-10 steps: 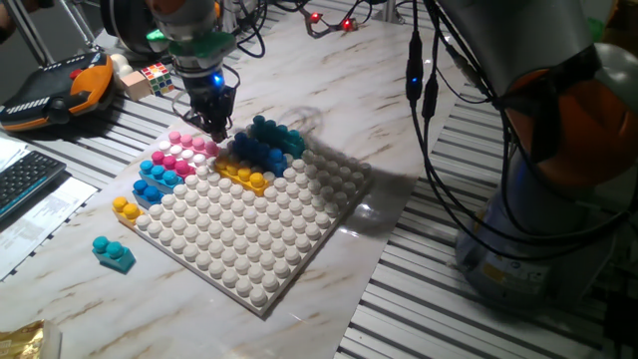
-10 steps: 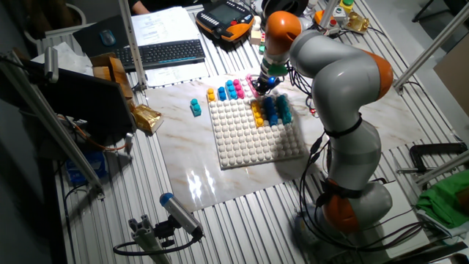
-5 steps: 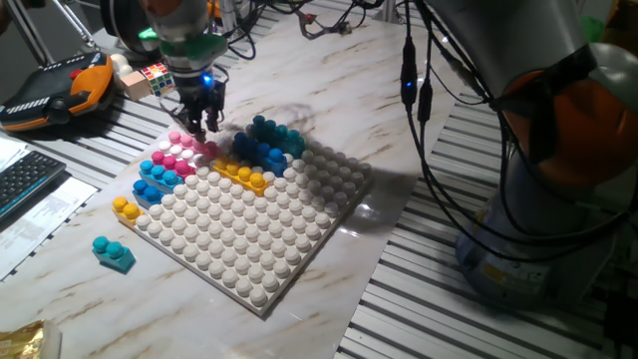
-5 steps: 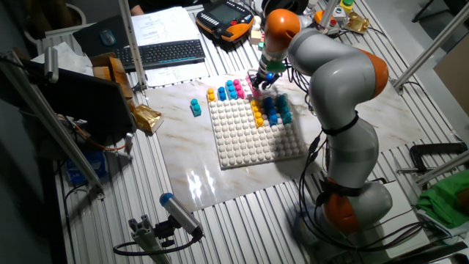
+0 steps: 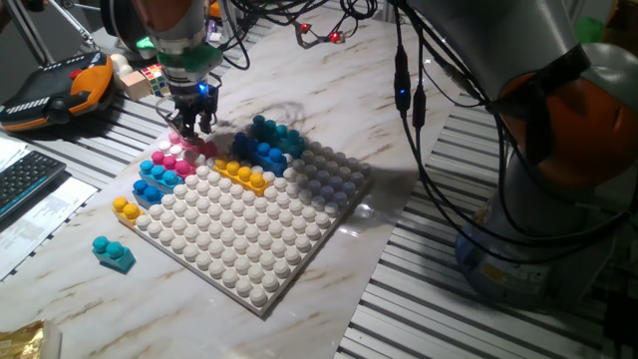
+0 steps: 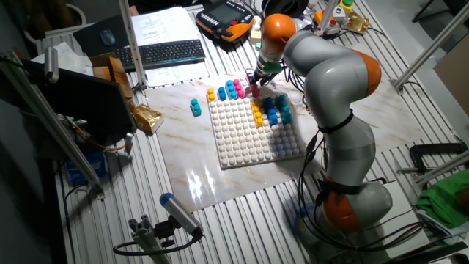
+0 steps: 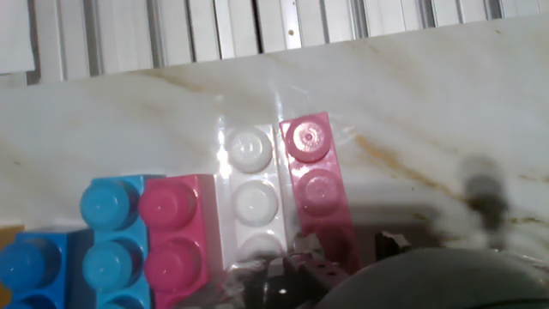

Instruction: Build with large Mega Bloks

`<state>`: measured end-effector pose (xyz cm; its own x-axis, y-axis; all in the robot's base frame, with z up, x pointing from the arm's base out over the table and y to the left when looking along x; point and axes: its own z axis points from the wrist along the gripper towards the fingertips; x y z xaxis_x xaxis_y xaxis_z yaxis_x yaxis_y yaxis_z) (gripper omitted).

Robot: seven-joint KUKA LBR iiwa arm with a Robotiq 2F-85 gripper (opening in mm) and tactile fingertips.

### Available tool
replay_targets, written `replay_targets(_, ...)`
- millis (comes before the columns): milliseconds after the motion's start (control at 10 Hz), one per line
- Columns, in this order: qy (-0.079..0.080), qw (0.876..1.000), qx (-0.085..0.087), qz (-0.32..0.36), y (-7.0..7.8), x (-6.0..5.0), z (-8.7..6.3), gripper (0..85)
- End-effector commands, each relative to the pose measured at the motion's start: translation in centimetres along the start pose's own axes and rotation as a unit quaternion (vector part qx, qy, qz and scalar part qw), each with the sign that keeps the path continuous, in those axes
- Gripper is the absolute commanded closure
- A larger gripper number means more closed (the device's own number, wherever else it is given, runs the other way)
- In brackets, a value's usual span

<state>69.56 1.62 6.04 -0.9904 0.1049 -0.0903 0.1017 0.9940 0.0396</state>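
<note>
My gripper (image 5: 193, 126) hangs over the far left corner of the white baseplate (image 5: 249, 234), its fingers a little apart, just above the pink Mega Bloks (image 5: 177, 155). In the hand view a pink brick (image 7: 314, 184) runs down between the dark fingertips of the gripper (image 7: 341, 259), and nothing looks held. Beside it are a white brick, another pink brick (image 7: 176, 233) and light blue bricks (image 7: 107, 236). Light blue bricks (image 5: 159, 178), yellow-orange bricks (image 5: 245, 176) and a blue and teal cluster (image 5: 265, 144) sit on the plate. A loose teal brick (image 5: 113, 253) lies on the table.
A multicoloured puzzle cube (image 5: 154, 77) and an orange-black pendant (image 5: 60, 88) lie behind the plate. A keyboard (image 5: 20, 179) is at the left. In the other fixed view the arm (image 6: 330, 81) arches over the plate's right side; cables hang near it.
The gripper has moved left along the plate's far edge, from beside the blue and teal cluster to above the pink bricks. No brick has shifted.
</note>
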Motion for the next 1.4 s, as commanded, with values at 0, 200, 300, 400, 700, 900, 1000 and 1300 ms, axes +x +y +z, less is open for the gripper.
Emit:
replay_targets(0,0.001,1.000,-0.002,-0.001,0.1,0.0,0.1,43.3)
replay_targets(200,0.000,1.000,-0.001,-0.005,0.1,-0.2,0.4,42.3)
replay_targets(300,0.000,1.000,0.000,-0.008,0.1,-0.3,0.7,42.3)
replay_targets(400,0.000,1.000,0.000,-0.014,0.1,-0.4,0.9,42.0)
replay_targets(700,0.003,1.000,-0.002,-0.023,0.0,-0.7,1.5,42.0)
replay_targets(900,0.004,0.999,0.001,-0.033,-0.3,-0.9,1.6,41.3)
replay_targets(1000,0.008,0.999,0.001,-0.037,-0.6,-1.1,1.5,41.3)
replay_targets(1300,0.006,0.999,-0.001,-0.038,-0.7,-1.3,1.9,41.7)
